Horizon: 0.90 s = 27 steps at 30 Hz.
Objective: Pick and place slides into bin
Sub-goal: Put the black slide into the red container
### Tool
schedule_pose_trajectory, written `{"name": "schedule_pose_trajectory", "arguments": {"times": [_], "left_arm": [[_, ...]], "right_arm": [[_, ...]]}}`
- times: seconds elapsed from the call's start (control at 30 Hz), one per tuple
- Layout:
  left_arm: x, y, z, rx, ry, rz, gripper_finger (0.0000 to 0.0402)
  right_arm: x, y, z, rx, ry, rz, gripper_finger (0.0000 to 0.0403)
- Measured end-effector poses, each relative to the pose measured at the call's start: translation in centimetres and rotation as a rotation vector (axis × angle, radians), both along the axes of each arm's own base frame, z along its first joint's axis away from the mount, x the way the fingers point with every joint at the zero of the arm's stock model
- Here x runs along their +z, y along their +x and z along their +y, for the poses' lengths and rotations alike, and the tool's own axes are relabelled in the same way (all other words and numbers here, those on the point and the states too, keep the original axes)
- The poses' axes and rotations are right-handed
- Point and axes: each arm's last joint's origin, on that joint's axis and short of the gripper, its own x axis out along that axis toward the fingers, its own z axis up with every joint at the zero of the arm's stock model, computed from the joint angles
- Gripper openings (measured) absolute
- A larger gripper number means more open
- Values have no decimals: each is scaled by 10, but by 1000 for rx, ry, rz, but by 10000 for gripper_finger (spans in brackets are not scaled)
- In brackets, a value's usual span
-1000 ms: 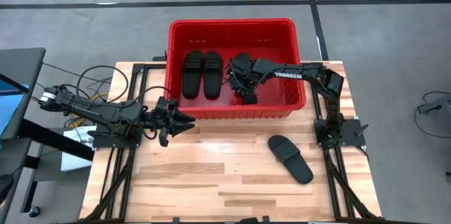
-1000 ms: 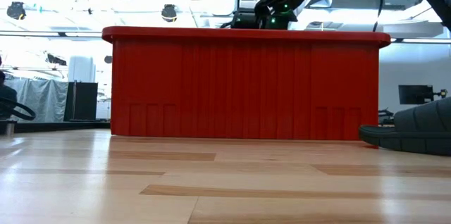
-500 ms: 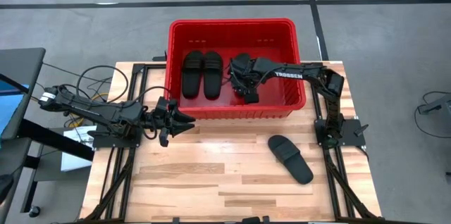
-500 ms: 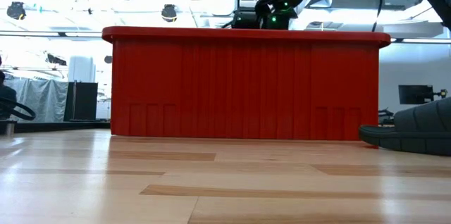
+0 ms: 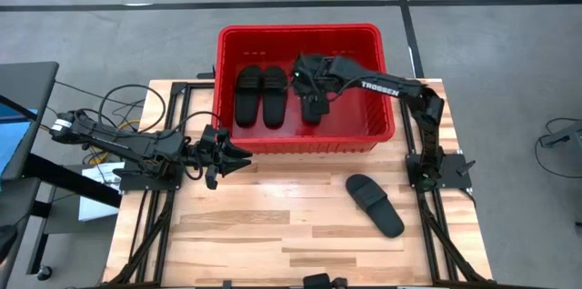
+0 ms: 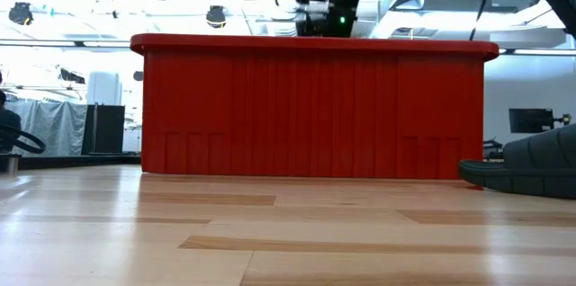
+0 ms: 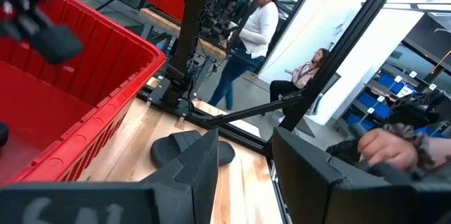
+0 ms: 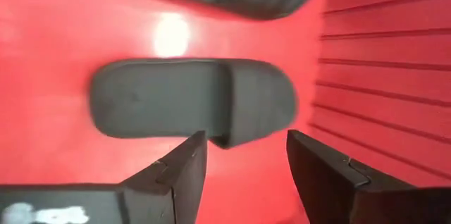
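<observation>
Right gripper [image 5: 305, 75] above bin [image 5: 300, 139], fingers [image 8: 317, 175] apart, empty, slide [image 8: 194, 108] lying below. Left gripper [image 5: 238, 155] low over surface, fingers apart, empty. Left wrist view alone shows people.

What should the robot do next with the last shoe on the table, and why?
Probably lift the right hand out of the bin and swing it toward the slide on the table. Its fingers are open above a slide lying in the bin, so that one seems dropped off.
</observation>
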Motion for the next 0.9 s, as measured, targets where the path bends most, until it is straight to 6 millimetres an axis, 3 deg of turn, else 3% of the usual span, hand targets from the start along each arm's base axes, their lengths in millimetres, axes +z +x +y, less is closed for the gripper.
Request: {"name": "schedule_pose_trajectory", "arguments": {"times": [0.27, 0.5, 0.9], "left_arm": [[0, 0, 0, -1, 0, 0, 125], [0, 0, 0, -1, 3, 0, 125], [0, 0, 0, -3, 18, 1, 125]], "right_arm": [[65, -8, 0, -41, -140, -62, 178], [119, -28, 5, -105, -268, -112, 176], [168, -91, 28, -247, -343, -202, 159]]}}
